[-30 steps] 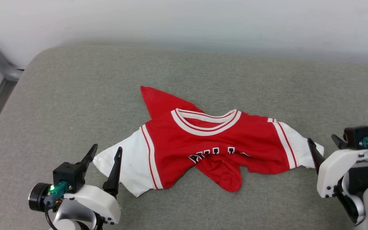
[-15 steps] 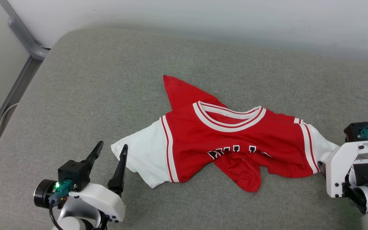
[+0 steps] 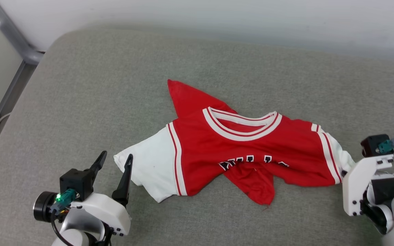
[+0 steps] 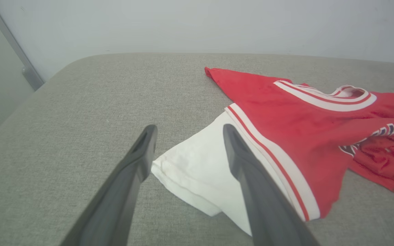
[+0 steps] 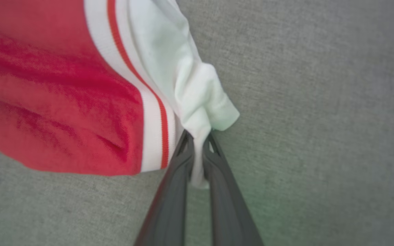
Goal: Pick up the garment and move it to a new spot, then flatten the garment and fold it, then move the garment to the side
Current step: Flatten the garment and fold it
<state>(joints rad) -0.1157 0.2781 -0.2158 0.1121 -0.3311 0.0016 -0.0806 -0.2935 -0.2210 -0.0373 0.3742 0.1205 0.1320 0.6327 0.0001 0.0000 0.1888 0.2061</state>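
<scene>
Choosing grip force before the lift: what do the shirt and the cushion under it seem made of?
Shirt: thin, soft knit, probably polyester jersey; the red has a faint sheen and the sleeve crumples where the right gripper pinches it. Cushion: grey woven upholstery, matte, with visible coarse weave.

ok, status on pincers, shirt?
Right pincer shut on a sleeve of the red jersey shirt with white sleeves. Left pincer open at the other sleeve, not gripping. Shirt rumpled on grey fabric cushion; no obstacles seen.

A grey fabric cushion is backed by a plain pale wall; a grey metal bar is seen at the left.
</scene>
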